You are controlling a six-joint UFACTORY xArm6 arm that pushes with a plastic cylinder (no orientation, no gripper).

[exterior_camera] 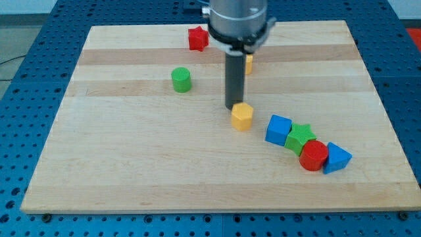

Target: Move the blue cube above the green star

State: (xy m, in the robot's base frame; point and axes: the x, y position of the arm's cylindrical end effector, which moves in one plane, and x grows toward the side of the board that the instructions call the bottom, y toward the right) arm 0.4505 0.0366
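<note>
The blue cube [278,130] lies at the view's lower right, touching the left side of the green star [300,137]. My tip [233,107] is down on the board to the left of and above the cube, right behind a yellow hexagonal block [242,116] that it touches or nearly touches. The rod hangs from the arm at the view's top middle.
A red cylinder [314,155] and a blue triangular block [336,158] sit against the star's lower right. A green cylinder [181,79] stands at left centre, a red star [197,38] near the top edge. A yellow block [248,62] is partly hidden behind the rod.
</note>
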